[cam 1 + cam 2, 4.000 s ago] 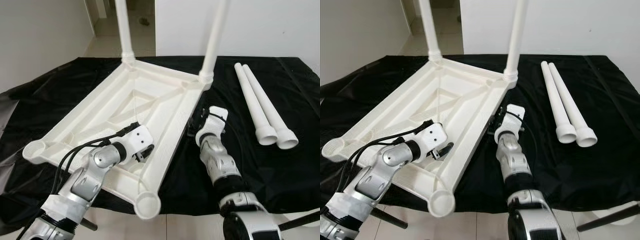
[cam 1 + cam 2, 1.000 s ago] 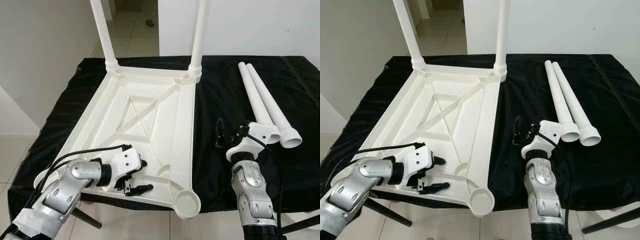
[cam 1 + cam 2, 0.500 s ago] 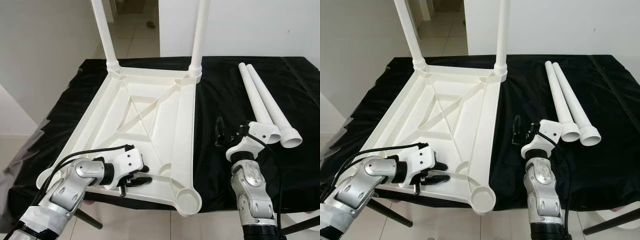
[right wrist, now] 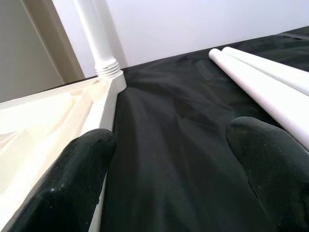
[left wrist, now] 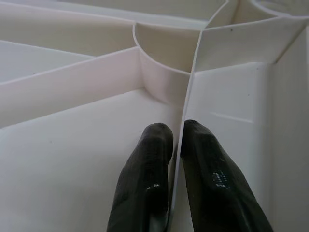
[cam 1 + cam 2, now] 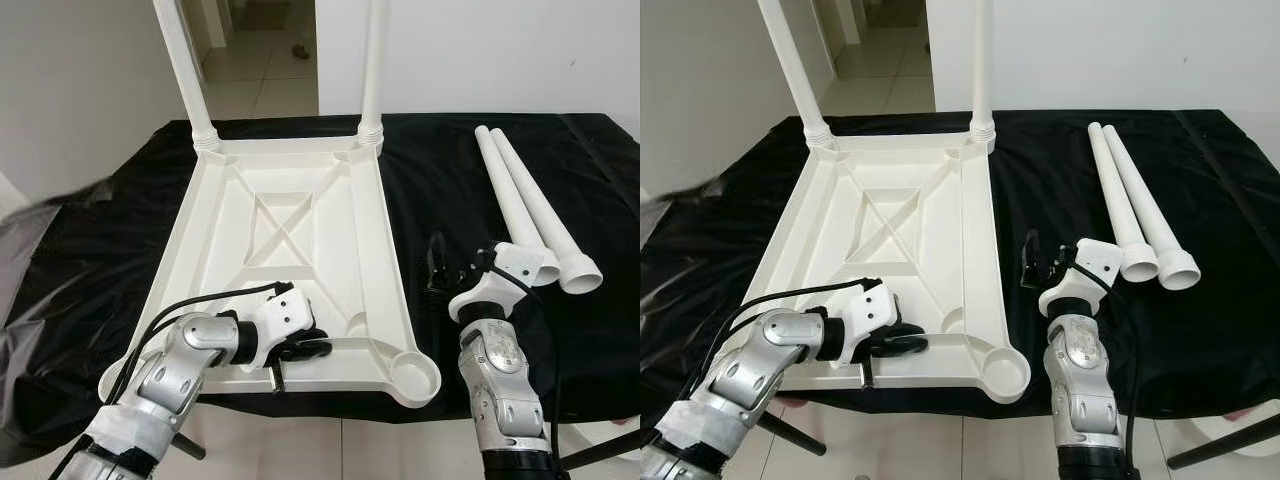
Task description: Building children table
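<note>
The upturned white tabletop (image 6: pixel 290 230) lies on the black-covered worktop (image 6: pixel 440 190), its near edge at the worktop's front edge, two legs upright at the far corners. The left tool (image 5: pixel 175 140) pinches a thin rib near that edge. Right tool (image 6: pixel 437 268) hangs spread over bare cloth, between the tabletop and two loose legs (image 6: pixel 530 215).

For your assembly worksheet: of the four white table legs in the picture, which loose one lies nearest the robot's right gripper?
The inner loose leg, the left of the two lying side by side on the black cloth. Its flared end lies beside the right gripper; the other two legs stand screwed into the tabletop.
</note>
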